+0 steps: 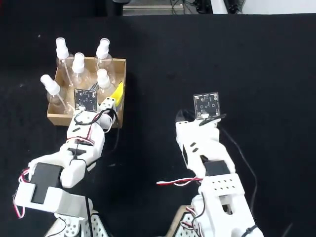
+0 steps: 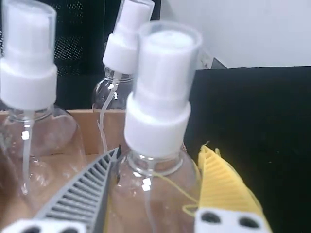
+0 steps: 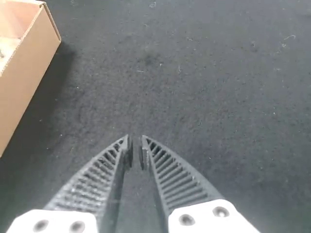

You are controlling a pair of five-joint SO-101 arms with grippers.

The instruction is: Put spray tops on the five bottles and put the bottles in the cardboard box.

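On the left, the cardboard box [image 1: 58,118] has all five capped bottles [image 1: 79,66] standing in it. The left gripper [image 2: 160,150] is opening around the nearest bottle [image 2: 163,87] at its shoulder, seemingly seating it. The right gripper [image 3: 136,151] hangs pinched together and empty above the black table [image 3: 218,73], out of the way.

The bottle [image 2: 150,194] between the left gripper's fingers had its lower part cut off by the bottom edge of the left wrist picture. The cardboard box [image 3: 22,73] ran off the picture's edge.

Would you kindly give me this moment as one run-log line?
left gripper: opening around topped bottle in cardboard box | right gripper: shut, over table | other four bottles: topped, boxed
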